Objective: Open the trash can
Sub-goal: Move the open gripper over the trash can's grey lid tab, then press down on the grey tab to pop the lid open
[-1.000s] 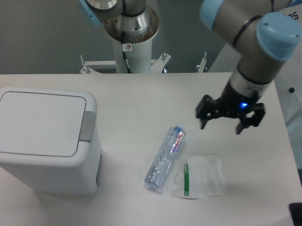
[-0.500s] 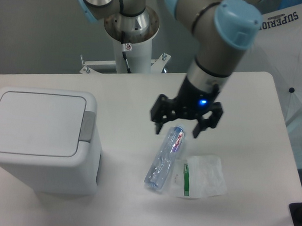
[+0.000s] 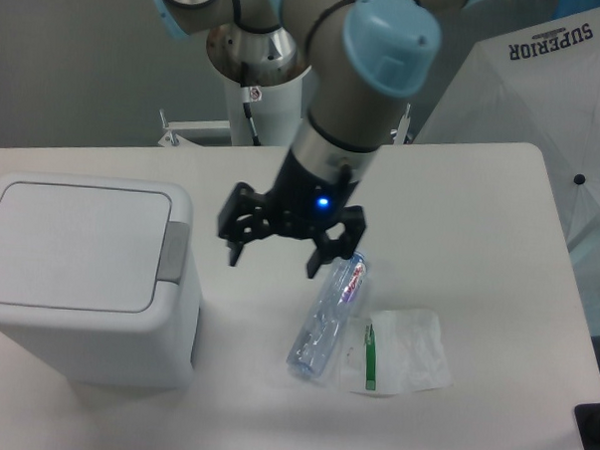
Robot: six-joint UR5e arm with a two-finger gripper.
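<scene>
Pincer (image 3: 276, 258): two fingers spread wide, nothing between them, hanging above the tabletop (image 3: 461, 192) between the trash can (image 3: 84, 275) and a plastic bottle (image 3: 328, 314); a blue light glows on its body. Trash can: large white boxy bin at the left of the tabletop, flat lid (image 3: 75, 245) lying shut, grey push tab (image 3: 173, 250) on the side facing the pincer, not touched. Plastic bottle: clear, empty-looking, lying on its side near the middle, cap end just under the pincer's right-hand finger as seen by the camera. Plastic bag (image 3: 394, 351): clear with a green strip, lying flat and touching the bottle's lower end. Task status: nothing accomplished as yet; lid closed, pincer near the bin but apart from it. Remaining, by judgement: reach the tab, press it, and let the lid swing up.
</scene>
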